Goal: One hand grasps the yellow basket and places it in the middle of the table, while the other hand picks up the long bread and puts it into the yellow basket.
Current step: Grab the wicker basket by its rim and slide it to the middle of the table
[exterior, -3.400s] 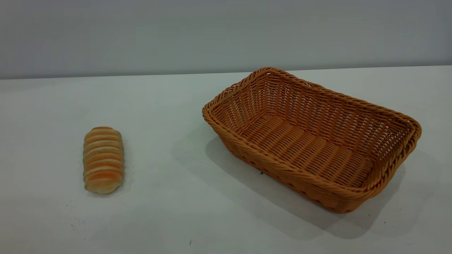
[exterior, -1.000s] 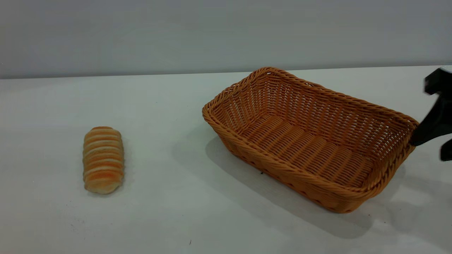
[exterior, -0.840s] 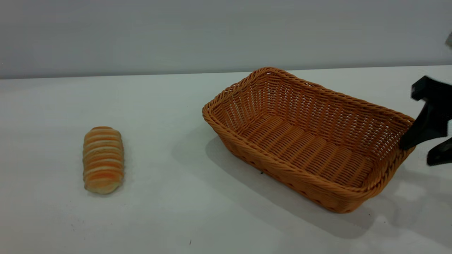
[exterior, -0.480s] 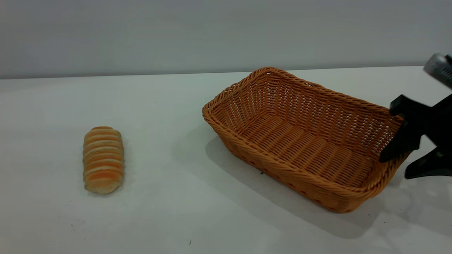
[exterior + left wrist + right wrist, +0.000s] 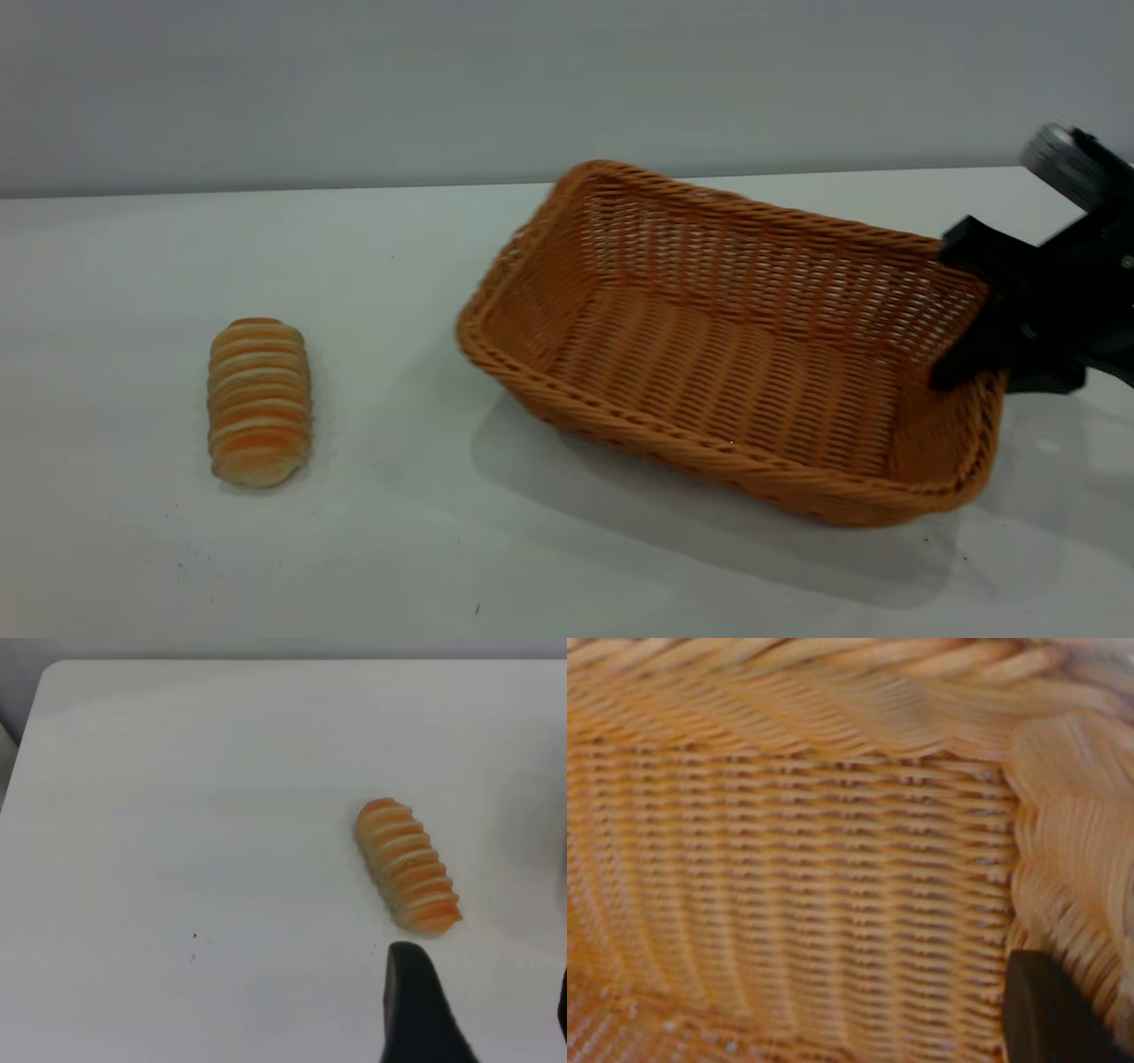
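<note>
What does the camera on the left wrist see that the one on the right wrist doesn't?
Only the left wrist view shows the long bread lying on the bare white table, with one dark finger of the left gripper beside it. Only the right wrist view shows the yellow basket, its woven wall filling the picture. Both share just a dark finger at the picture's edge; the right gripper clamps the basket's end wall.

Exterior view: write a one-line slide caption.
Right gripper grips the yellow basket by its end wall; long bread lies apart.

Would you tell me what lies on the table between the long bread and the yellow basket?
Nothing: in the exterior view only bare white table separates the long bread from the yellow basket, which the right gripper holds.
</note>
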Robot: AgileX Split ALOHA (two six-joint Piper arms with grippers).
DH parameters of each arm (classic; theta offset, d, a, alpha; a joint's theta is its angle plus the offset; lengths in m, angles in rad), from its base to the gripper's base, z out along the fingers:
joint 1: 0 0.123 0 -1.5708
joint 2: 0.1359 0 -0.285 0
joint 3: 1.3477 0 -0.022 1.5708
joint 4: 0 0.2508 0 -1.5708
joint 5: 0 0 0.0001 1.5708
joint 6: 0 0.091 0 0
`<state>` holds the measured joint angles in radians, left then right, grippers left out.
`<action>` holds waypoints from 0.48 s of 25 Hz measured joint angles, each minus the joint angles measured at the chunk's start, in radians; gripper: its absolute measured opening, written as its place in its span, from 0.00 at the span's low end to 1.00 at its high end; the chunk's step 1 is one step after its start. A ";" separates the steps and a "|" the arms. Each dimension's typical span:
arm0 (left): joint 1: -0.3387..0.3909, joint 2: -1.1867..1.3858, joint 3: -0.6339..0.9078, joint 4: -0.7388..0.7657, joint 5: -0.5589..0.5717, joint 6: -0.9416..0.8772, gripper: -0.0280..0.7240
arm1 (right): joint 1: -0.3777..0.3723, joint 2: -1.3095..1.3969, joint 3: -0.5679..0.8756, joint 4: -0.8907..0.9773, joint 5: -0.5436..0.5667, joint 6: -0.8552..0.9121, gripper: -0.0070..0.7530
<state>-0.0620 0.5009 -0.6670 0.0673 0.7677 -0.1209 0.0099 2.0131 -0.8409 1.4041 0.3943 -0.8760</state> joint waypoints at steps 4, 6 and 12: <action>0.000 0.000 0.000 0.000 0.000 0.002 0.62 | 0.037 0.004 -0.087 -0.167 0.024 0.117 0.12; 0.000 0.000 0.000 0.000 0.000 0.002 0.62 | 0.076 0.009 -0.137 -0.304 0.037 0.220 0.12; 0.000 0.000 0.000 0.000 0.000 0.003 0.62 | 0.183 0.019 -0.264 -0.587 0.121 0.451 0.12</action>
<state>-0.0620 0.5009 -0.6670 0.0673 0.7677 -0.1180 0.1931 2.0325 -1.1050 0.8166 0.5153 -0.4253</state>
